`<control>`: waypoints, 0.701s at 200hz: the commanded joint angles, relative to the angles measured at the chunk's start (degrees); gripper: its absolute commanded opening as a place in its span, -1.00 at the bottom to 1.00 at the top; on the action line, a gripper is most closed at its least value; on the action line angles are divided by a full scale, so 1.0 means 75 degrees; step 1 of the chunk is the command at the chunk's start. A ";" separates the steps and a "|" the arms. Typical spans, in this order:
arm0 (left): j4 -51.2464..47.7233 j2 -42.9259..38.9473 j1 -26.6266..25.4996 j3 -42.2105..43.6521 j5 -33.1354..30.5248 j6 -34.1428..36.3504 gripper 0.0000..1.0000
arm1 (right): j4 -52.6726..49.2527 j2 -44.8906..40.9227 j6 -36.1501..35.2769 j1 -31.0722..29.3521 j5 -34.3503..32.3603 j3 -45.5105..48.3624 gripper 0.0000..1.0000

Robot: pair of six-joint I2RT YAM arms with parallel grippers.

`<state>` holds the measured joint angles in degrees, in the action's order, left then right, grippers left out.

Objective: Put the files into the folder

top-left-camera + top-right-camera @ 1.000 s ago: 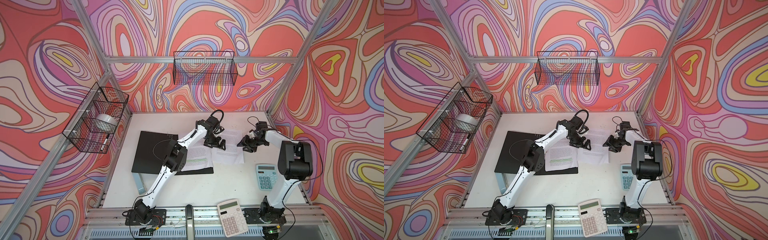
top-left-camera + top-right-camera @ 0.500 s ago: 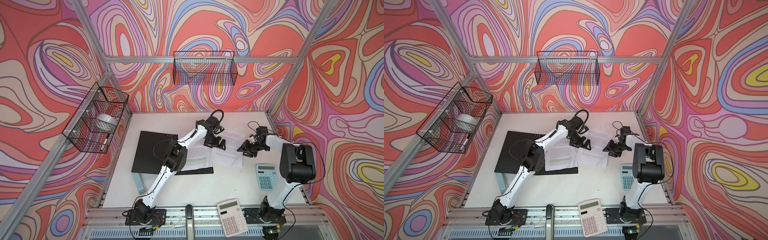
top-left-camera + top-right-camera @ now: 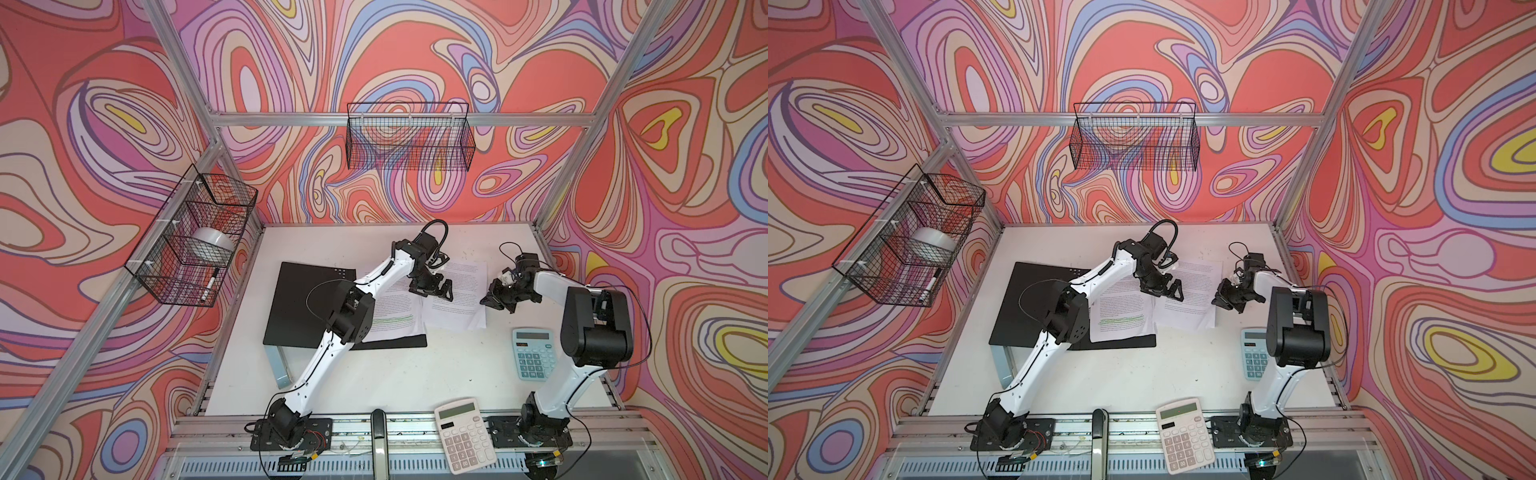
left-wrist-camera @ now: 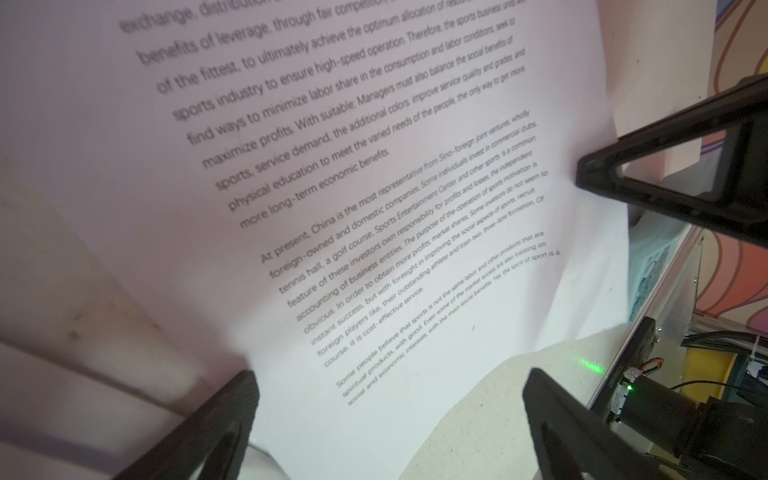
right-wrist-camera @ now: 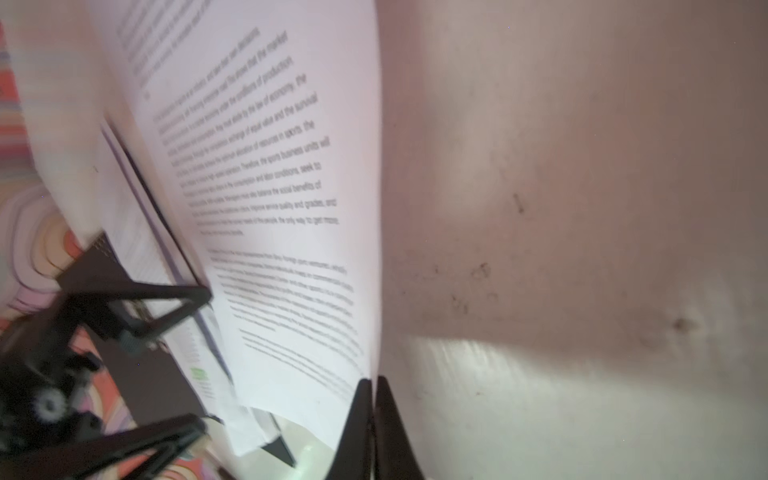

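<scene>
Thin white printed paper sheet [image 3: 461, 311] on white desk [image 3: 374, 374] beside open black folder [image 3: 299, 307] looks light & floppy, so take an edge: right end effector [image 3: 485, 300] pinches it there, left end effector [image 3: 432, 291] is spread.

Robotics lab cell: aluminium framing [image 3: 291, 119] and swirl-printed walls [image 3: 415, 54] are enclosing a white table [image 3: 415, 374]; two robot arms [image 3: 314, 365] are standing bolted at the table's front, wire baskets [image 3: 409, 141] hanging above it.

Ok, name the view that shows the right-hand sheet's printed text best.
Left wrist view: the right-hand sheet fills it, its lines readable. The right wrist view shows it slanted and blurred; in both top views the text is only grey lines.
</scene>
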<state>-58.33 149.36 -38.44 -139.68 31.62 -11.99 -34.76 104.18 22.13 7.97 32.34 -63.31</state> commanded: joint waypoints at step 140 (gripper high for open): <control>-0.0522 -0.6342 0.3075 0.1998 -0.1701 0.0620 0.99 | -0.2952 -0.1090 -0.0178 -0.1683 0.0434 -0.4430 -1.00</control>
<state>-59.18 103.50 -20.99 -128.84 18.79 -6.68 -49.32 93.45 21.67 2.22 34.83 -89.03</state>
